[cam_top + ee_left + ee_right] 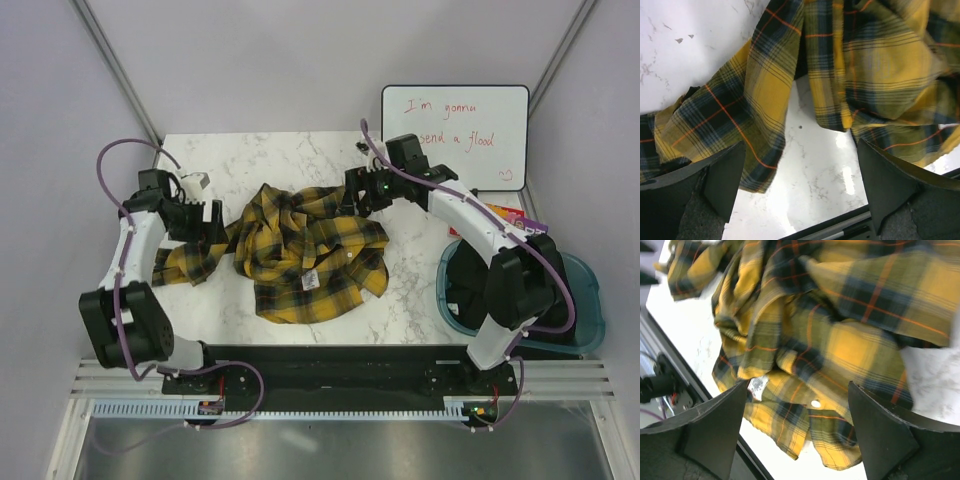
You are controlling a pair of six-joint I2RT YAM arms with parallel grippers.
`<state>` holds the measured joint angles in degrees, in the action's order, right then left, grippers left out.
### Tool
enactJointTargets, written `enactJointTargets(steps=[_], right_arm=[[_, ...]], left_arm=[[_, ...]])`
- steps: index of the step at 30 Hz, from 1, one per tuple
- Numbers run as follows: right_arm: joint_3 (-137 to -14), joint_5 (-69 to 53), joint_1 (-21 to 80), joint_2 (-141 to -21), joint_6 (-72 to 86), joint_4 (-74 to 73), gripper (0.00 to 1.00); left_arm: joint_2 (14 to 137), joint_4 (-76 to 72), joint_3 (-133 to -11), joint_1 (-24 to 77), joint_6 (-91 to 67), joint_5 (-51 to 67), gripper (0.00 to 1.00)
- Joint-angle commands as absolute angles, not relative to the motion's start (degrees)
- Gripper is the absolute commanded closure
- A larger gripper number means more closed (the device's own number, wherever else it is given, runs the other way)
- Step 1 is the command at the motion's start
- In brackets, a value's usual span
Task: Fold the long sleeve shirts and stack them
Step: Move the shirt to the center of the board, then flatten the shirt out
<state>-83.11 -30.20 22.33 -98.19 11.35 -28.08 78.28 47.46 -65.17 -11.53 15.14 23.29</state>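
Note:
A yellow-and-black plaid long sleeve shirt lies crumpled in a heap on the middle of the marble table; one sleeve trails off to the left. My left gripper hovers at the heap's left edge, open, with only sleeve fabric and bare table below its fingers. At the heap's upper right my right gripper stands open above the cloth. In the right wrist view the shirt shows a white label and a small white button, and nothing lies between the fingers.
A blue-green bin holding dark contents stands on the table's right end, under the right arm. A whiteboard with red writing leans at the back right. A black rail runs along the table's near edge.

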Motion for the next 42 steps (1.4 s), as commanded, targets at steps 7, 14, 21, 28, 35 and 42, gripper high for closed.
enactJointTargets(steps=[7, 14, 21, 28, 35, 42], right_arm=[[-93.3, -27.4, 36.4, -107.0, 2.6, -32.3, 0.13], [-97.1, -21.7, 43.9, -112.7, 0.4, -32.5, 0.14], [-103.7, -10.4, 42.5, -119.3, -2.8, -35.9, 0.53], [-117.5, -7.8, 36.1, -124.5, -2.5, -36.7, 0.89], [-122.1, -22.3, 29.2, -120.7, -1.1, -36.7, 0.52], [-116.3, -34.2, 28.1, -109.1, -3.6, -30.0, 0.12]], left_arm=[[94.1, 40.0, -66.0, -9.6, 24.3, 17.5, 0.05], [99.0, 37.9, -64.6, -10.5, 21.9, 14.7, 0.54], [94.0, 42.4, -84.5, -16.1, 17.2, 22.8, 0.98], [85.4, 42.3, -99.0, -16.2, 11.5, 26.8, 0.98], [80.5, 41.7, -107.9, -15.0, 8.9, 42.8, 0.98], [79.6, 43.1, -111.1, -5.7, 12.2, 51.3, 0.98]])
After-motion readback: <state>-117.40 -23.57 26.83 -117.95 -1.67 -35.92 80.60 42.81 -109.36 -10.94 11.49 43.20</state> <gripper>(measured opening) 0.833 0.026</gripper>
